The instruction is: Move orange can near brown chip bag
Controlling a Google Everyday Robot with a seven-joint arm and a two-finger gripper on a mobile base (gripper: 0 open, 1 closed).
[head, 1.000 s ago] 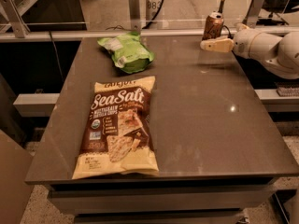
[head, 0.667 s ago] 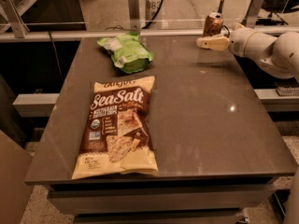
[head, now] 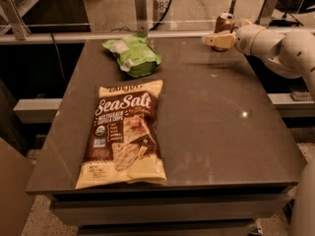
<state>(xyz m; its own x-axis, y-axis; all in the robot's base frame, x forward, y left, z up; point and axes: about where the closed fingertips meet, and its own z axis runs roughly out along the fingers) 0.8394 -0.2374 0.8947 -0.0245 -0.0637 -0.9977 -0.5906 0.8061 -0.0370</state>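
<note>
The orange can (head: 225, 23) stands upright at the far right edge of the dark table (head: 211, 122). My gripper (head: 213, 38) reaches in from the right and is open, with its near cream finger (head: 216, 41) across the front of the can's lower part; the far finger is hidden behind the can. The brown chip bag (head: 122, 132), with "Sea Salt" lettering, lies flat on the near left of the table, far from the can and the gripper.
A smaller green bag (head: 133, 57) lies at the far left of the table. My white arm (head: 280, 45) hangs over the right edge. A rail with metal posts (head: 141, 6) runs behind the table.
My gripper has moved a little to the left, so its near finger now lies across the front of the can. The can and both bags have not moved.
</note>
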